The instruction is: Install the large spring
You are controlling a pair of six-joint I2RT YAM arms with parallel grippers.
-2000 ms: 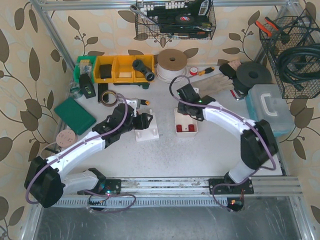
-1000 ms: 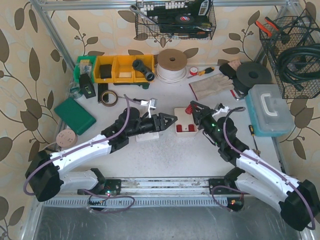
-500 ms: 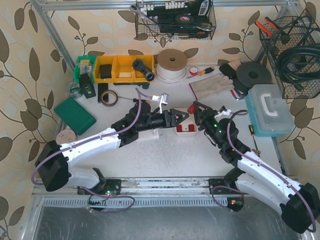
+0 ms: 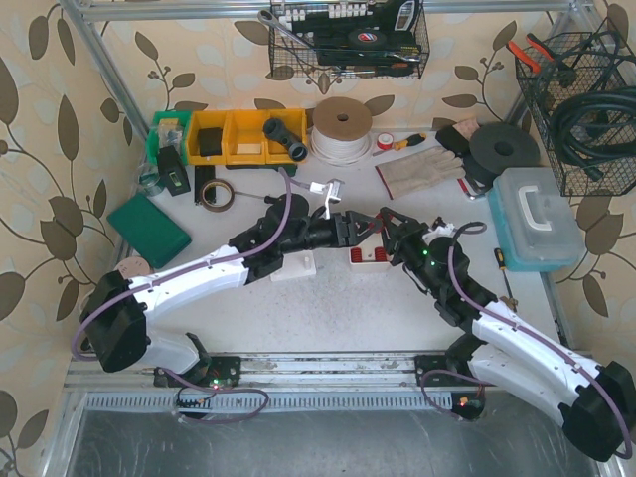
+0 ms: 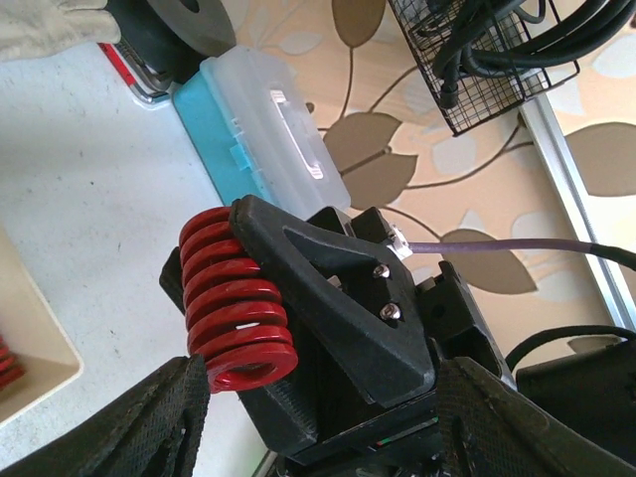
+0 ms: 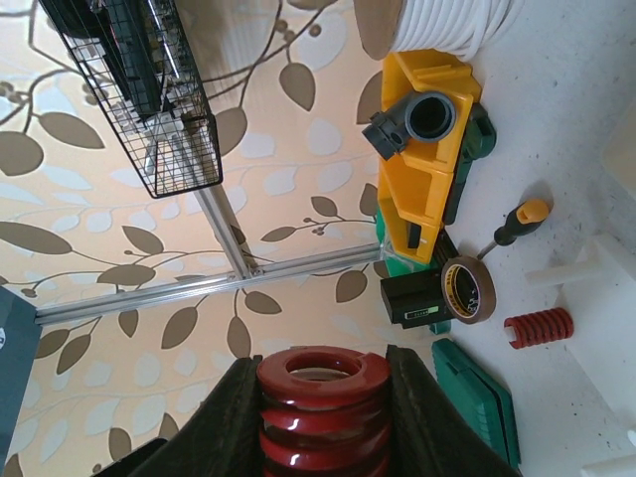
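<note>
The large spring (image 6: pixel 323 407), a thick red coil, lies level between the fingers (image 6: pixel 234 422) of my right gripper (image 6: pixel 323 370), which is shut on it. In the top view that gripper (image 4: pixel 390 231) hovers above the white tray (image 4: pixel 370 260) holding more red springs. My left gripper (image 4: pixel 356 229) points right and meets it there, with only a sliver of the spring (image 4: pixel 376 225) showing between them. In the left wrist view the spring (image 5: pixel 237 303) and the right gripper's black finger (image 5: pixel 328 298) sit just ahead of my open left gripper (image 5: pixel 318 378), near its left finger (image 5: pixel 129 422), untouched.
A white fixture base (image 4: pixel 294 264) lies under the left arm, and a small red spring (image 6: pixel 538 327) rests on it. Yellow bins (image 4: pixel 243 136), a tape roll (image 4: pixel 216 193), a green case (image 4: pixel 149 229), a cord spool (image 4: pixel 341 127), gloves (image 4: pixel 422 169) and a clear box (image 4: pixel 537 214) ring the workspace.
The left arm has stretched right, away from the white fixture base, until its open gripper reached the right gripper. The right gripper kept the spring raised over the tray and moved higher and to the side.
</note>
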